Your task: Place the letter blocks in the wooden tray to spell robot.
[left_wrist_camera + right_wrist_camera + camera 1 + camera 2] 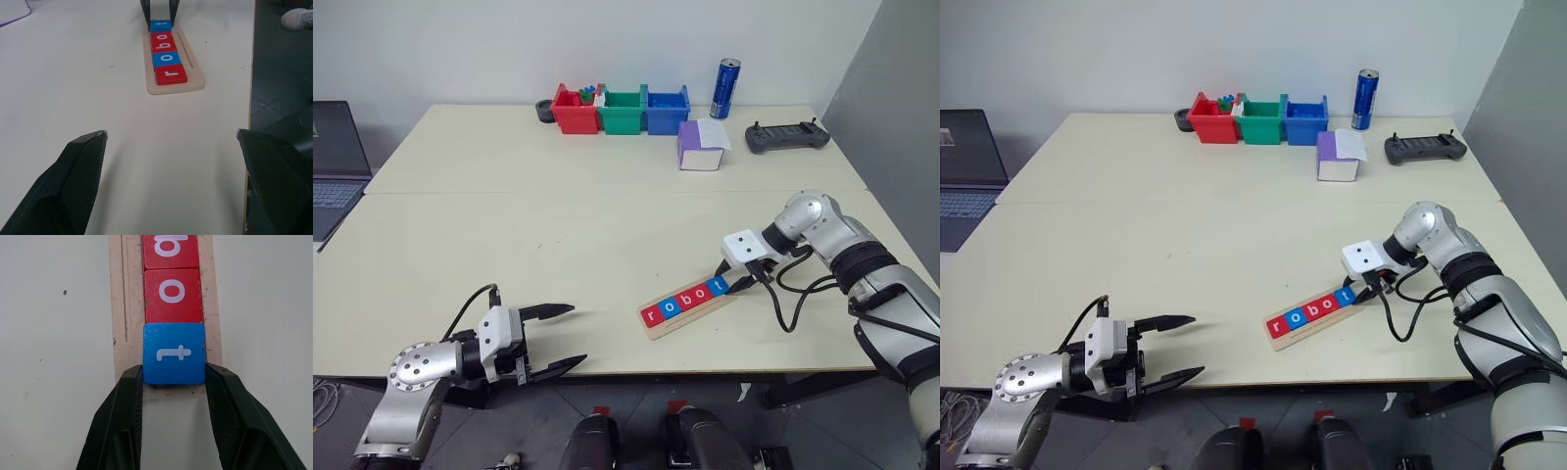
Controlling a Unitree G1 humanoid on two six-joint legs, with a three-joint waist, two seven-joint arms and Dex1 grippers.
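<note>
Five letter blocks fill your wooden tray; right gripper is letting go of the t tile, tray running straight ahead; left gripper gapes, well apart.

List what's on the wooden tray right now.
On the wooden tray: five letter blocks in a row reading r-o-b-o-t. The right gripper is letting go of the blue t block at the end. The tray surface under the blocks is covered.

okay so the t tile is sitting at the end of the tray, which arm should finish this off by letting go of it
The right. Its claw is letting go of the blue t block, already seated in the wooden tray after r, o, b, o. The left claw hangs open near the table's front edge, well away from the tray.
</note>
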